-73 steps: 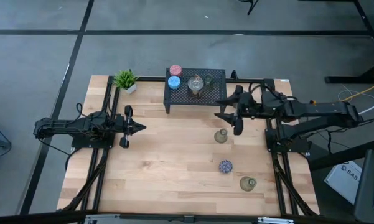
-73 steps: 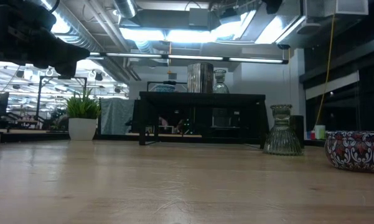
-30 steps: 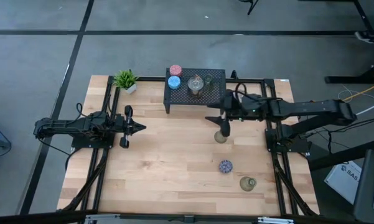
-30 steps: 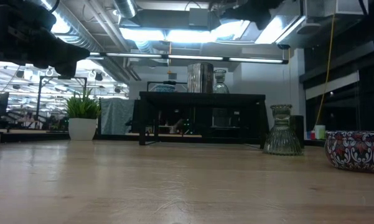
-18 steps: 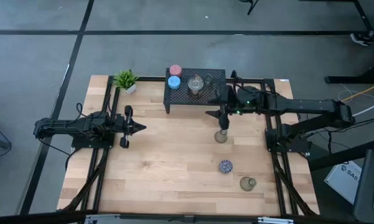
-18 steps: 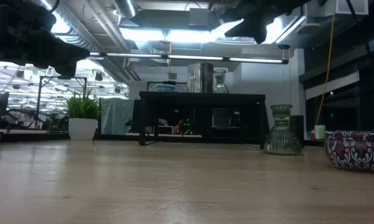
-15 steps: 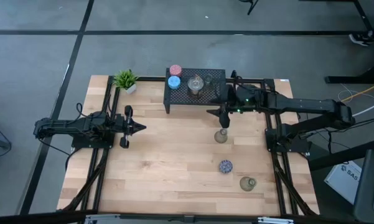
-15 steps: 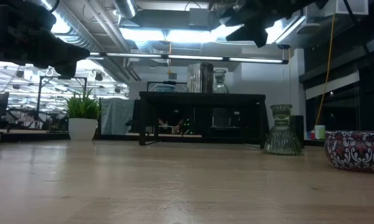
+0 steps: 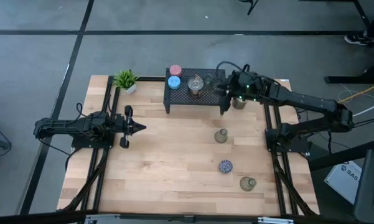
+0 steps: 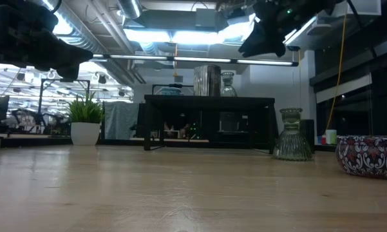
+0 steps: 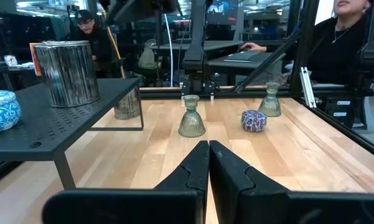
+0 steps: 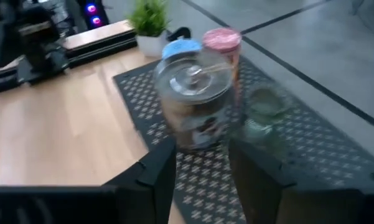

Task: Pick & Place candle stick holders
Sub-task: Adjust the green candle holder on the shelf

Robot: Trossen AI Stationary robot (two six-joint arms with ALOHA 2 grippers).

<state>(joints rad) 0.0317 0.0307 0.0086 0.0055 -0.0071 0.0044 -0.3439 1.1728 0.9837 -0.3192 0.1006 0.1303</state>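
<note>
My right gripper (image 9: 224,98) has swung away from the olive glass holder (image 9: 221,136) at mid-table, where it hovered half a sec ago, and now sits high over the right end of the black mesh rack (image 9: 174,99) at the far edge. Fingers (image 12: 154,171) are parted w/ nothing between them, so that holder wasn't picked up; it stands upright and untouched on the wood. My read: I'm now lining up on the rack's items instead. Through my wrist cam, the silver holder (image 12: 194,93) is straight ahead, w/ the light blue holder (image 12: 180,47) and pink holder (image 12: 221,38) behind it and a clear glass holder (image 12: 263,106) just beside it. They're packed close, so little finger room there. The speckled blue holder (image 9: 226,166) and another glass holder (image 9: 247,183) sit near-right. My left gripper (image 9: 137,127) waits at the left side, fingers closed and empty, w/ wide bare table between the arms.
</note>
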